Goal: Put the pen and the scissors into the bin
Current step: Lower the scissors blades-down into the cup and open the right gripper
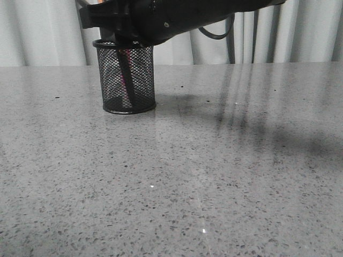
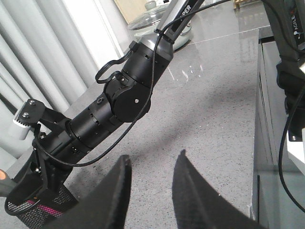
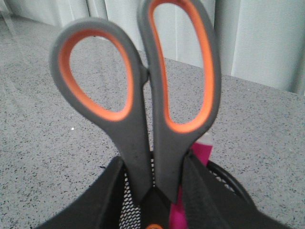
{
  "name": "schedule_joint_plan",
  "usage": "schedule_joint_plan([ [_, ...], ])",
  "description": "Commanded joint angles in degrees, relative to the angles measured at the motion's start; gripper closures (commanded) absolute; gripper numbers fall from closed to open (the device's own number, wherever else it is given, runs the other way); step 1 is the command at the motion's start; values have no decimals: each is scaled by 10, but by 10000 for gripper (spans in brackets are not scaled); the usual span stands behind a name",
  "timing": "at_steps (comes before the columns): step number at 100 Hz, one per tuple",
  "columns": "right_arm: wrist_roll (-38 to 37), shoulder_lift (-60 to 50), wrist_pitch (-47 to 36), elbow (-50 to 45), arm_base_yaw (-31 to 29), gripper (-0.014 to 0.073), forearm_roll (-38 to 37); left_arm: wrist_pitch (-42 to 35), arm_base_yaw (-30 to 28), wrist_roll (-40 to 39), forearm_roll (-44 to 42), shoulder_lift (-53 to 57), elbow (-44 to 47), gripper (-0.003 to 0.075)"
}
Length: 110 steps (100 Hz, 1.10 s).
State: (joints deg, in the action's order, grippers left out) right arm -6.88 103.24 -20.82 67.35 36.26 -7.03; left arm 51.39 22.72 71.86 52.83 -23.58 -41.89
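Front view: the bin [image 1: 128, 80] stands upright on the grey speckled table [image 1: 214, 176], left of centre, before pale curtains [image 1: 43, 32]. Through the mesh, a dark blade of the scissors [image 1: 126, 80] slants downward inside the bin; a faint streak of the pen [image 1: 127, 84] shows pink beside it. The right arm [image 1: 177, 16] reaches in from the upper right and hangs directly over the bin's rim, its own end effector visible to this camera.

Right wrist view: right end effector [image 3: 157, 191], both fingers [image 3: 200, 191] parted around the scissors [image 3: 143, 95] just below the handle loops, not yet gripping them. Handles point up, grey with orange lining, blades down into the bin [image 3: 228, 183]. Orange pivot screw just visible at the picture's lower edge. The pen [image 3: 202, 152] stands in the bin right beside the scissors, its magenta top showing behind one finger.

Left wrist view: left end effector [image 2: 150, 191] holds nothing, fingers parted with a moderate gap, above bare table [image 2: 214, 95]. It sits well apart from the bin [image 2: 33, 210], whose mesh edge shows at the corner under the right arm [image 2: 119, 100], a pink sliver of the pen [image 2: 47, 210] inside
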Motion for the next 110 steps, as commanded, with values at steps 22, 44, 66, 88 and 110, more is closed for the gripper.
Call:
schedule_joint_plan([
  [22,4,-23,-52,11,-2,368,-1,-27,5,-6,26,-4,-13,533],
  [44,4,-23,-53,11,-2,367,-1,-26,5,-6,26,-4,-13,533],
  [66,4,-23,-53,11,-2,202,-1,-26,5,-6,26,-4,-13,533],
  [88,4,-23,-54,11,-2,174,-1,-26,5,-6,25,-4,-13,533],
  [110,4,-42,-93,11,-2,174,-1,-31,5,-6,25,-4,-13,533],
])
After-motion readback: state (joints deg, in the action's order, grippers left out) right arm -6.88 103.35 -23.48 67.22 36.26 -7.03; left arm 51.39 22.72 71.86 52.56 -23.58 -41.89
